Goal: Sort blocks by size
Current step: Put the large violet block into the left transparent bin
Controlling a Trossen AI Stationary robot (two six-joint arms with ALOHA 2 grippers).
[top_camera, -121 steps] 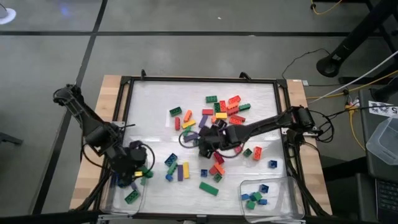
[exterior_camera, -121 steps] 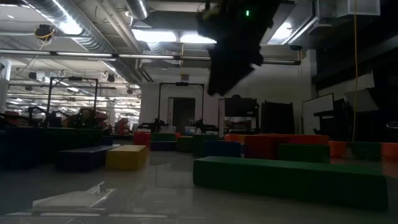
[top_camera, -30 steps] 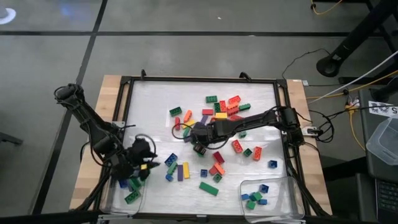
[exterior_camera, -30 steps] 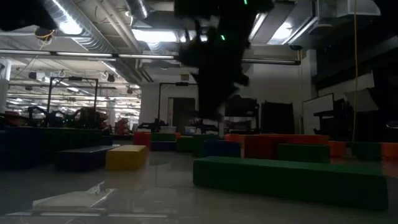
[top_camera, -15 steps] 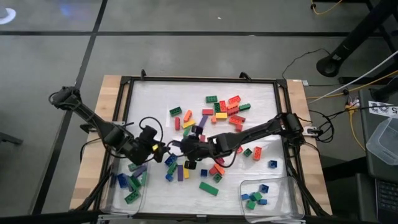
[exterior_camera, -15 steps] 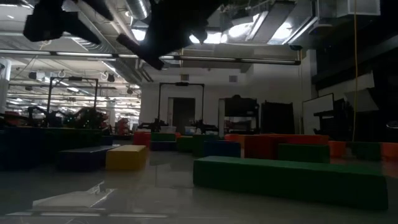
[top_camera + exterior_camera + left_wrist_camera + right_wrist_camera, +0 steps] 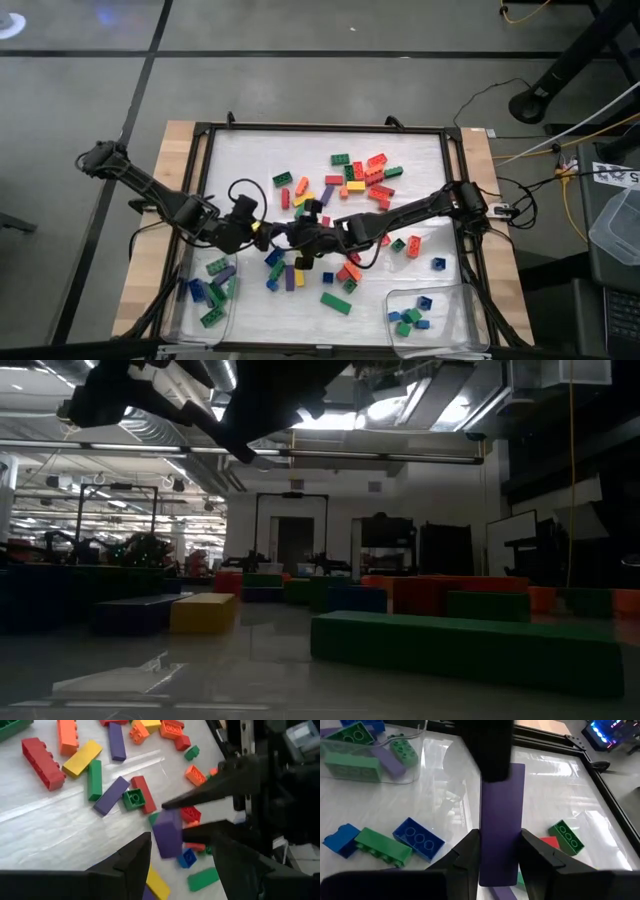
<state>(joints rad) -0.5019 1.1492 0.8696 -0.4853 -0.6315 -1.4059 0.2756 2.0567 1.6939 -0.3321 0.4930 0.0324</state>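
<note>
Many blocks (image 7: 350, 180) in red, orange, yellow, green, blue and purple lie loose on the white mat. Above the mat's left middle my right gripper (image 7: 287, 236) (image 7: 500, 835) is shut on a long purple block (image 7: 502, 820) (image 7: 167, 834). My left gripper (image 7: 257, 229) (image 7: 182, 847) faces it, open. Its fingers (image 7: 137, 857) stand on either side of the block's free end. In the right wrist view one dark left finger (image 7: 489, 745) covers that end. My right gripper pinches the purple block's two long sides (image 7: 485, 845) between its two fingers, at the end nearer the wrist. The fingers lie along the block, which sticks out past them toward the left gripper. The block is lifted clear of the mat. Whether my left gripper touches the block, I cannot tell.
A clear tray (image 7: 196, 318) at the near left corner holds long green, blue and purple blocks (image 7: 350, 765). Another clear tray (image 7: 455, 298) at the near right holds small blue and green ones. A black frame (image 7: 452, 140) edges the mat. The arms (image 7: 230, 400) show dark overhead in the low view.
My left gripper has swung from above the near-left tray toward the table's middle, rolling its wrist, and now faces the right gripper. My right gripper has risen and gone toward the table's left edge with the purple block, turning it toward the left gripper.
</note>
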